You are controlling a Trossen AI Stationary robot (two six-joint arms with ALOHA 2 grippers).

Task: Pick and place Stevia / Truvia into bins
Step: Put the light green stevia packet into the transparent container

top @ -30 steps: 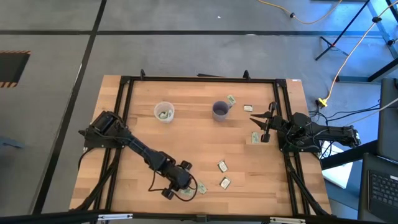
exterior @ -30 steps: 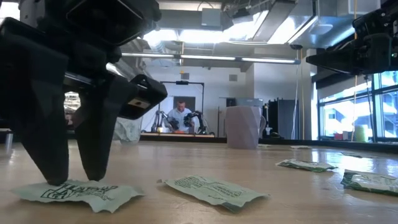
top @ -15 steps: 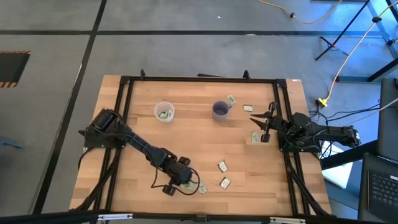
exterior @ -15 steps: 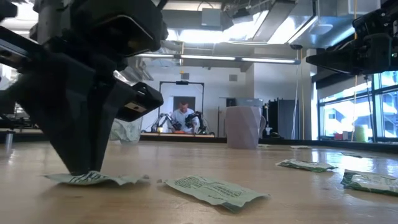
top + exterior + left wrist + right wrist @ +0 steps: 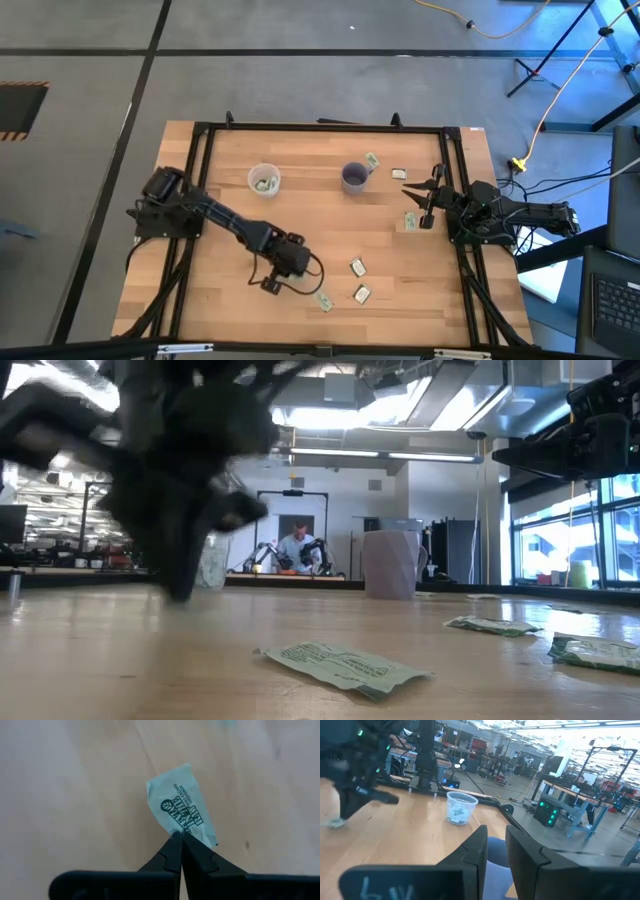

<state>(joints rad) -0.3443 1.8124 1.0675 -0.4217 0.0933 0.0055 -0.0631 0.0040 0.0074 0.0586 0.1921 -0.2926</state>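
Lifting a Truvia packet [image 5: 182, 812] pinched at its edge, the left gripper [image 5: 178, 840] hangs above the near table; next, carry it to the clear cup [image 5: 263, 180], far left. Right gripper [image 5: 424, 205] waits, part-open, empty.

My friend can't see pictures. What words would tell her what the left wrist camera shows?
The left gripper has its two dark fingers pinched shut on the edge of a green and white sweetener packet with dark print. Behind the packet is the blurred light wooden table.
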